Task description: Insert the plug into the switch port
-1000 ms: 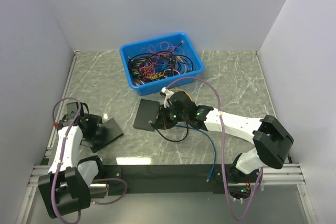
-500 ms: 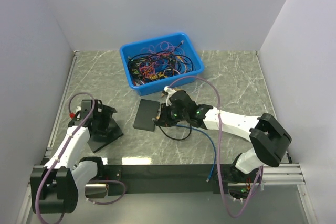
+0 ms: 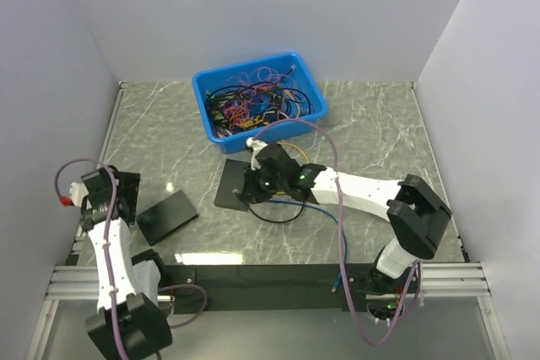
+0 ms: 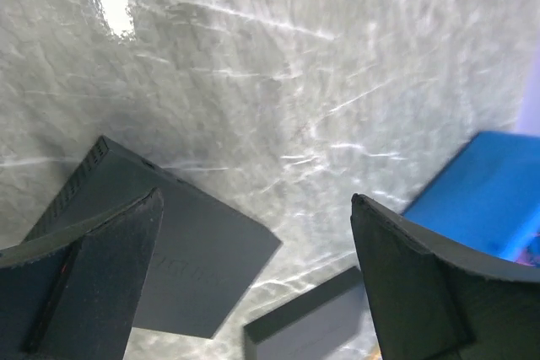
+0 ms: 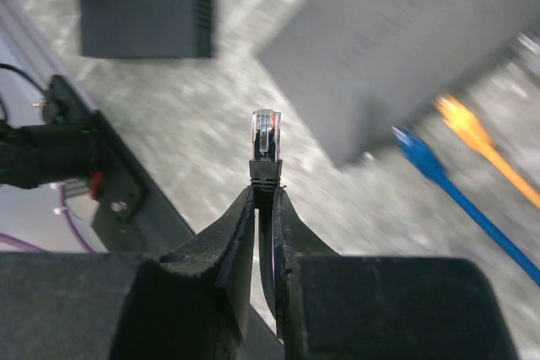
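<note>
A grey marbled tabletop is enclosed by plain pale walls on its left, far and right sides. A blue bin of tangled cables is set by the far edge. The right gripper is pinched tight on the black boot of the clear plug, which is held above bare surface near the centre, just beside the centre switch. A second switch is laid toward the near-left corner. The left gripper is spread wide, and nothing is gripped.
</note>
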Controlling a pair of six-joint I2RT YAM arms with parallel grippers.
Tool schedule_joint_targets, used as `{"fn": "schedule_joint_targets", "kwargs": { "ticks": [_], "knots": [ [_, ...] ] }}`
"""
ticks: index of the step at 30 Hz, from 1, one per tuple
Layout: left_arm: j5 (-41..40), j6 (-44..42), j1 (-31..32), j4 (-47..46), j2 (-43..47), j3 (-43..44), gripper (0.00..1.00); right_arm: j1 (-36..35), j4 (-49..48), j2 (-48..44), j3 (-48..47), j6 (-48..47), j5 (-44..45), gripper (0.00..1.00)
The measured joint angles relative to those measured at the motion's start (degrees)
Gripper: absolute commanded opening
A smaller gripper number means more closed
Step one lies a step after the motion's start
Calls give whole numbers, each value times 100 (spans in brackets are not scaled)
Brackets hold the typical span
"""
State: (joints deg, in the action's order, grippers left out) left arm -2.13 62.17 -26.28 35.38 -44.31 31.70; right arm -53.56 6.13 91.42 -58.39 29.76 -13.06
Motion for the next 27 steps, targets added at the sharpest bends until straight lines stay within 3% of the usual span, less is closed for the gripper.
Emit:
{"fn": "schedule_joint_targets", "kwargs": {
  "ticks": [4,10,27],
  "knots": [
    [385,-79,-813,57,120,0,99,-247,39,306,-431,-48,7,0],
    [1296,-450,-2369,0,-562,-98,99,-306,164,439,-452,-66,-37,0],
    [1849,-376,-2538,-293,-186,-935,97,-304,15,483,-131,-61,-164,0]
  ]
}}
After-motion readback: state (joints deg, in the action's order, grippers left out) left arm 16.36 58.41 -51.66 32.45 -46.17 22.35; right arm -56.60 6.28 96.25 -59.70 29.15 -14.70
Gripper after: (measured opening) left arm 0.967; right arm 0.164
